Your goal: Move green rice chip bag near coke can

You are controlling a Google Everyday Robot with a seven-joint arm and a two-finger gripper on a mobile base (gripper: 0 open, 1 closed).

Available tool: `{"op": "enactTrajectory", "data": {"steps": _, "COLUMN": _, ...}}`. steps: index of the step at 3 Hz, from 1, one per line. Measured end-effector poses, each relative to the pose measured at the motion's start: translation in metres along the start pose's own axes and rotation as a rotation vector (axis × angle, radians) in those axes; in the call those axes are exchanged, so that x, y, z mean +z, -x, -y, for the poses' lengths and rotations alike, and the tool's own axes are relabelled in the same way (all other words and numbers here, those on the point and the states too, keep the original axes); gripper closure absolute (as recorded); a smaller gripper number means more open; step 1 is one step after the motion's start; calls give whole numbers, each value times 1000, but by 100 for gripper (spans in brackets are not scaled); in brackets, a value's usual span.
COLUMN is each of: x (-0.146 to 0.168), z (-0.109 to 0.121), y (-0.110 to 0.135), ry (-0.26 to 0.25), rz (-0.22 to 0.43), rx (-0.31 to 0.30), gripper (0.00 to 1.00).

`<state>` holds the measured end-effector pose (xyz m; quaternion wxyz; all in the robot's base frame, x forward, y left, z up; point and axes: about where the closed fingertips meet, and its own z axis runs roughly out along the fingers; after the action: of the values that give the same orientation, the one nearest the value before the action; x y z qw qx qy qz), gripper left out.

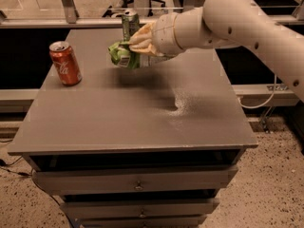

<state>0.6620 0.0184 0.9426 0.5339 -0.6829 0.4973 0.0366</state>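
Note:
The green rice chip bag is crumpled in my gripper, held above the back middle of the grey tabletop. The gripper is shut on the bag, with its pale fingers wrapped over the bag's right side. The coke can, red with white script and a silver top, stands upright at the table's left side, to the left of the bag and apart from it.
A green can stands at the back edge, just behind the bag and gripper. My white arm reaches in from the upper right. Drawers sit below the tabletop. A rail runs behind the table.

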Motion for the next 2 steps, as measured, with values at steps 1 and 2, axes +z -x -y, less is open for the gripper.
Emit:
{"op": "enactTrajectory", "data": {"steps": 1, "x": 40, "z": -9, "y": 15, "ry": 6, "rz": 40, "rx": -11, "gripper": 100}}
{"op": "enactTrajectory", "data": {"steps": 2, "x": 61, "z": -16, "y": 27, "ry": 11, "rz": 71, "rx": -9, "gripper": 100}}
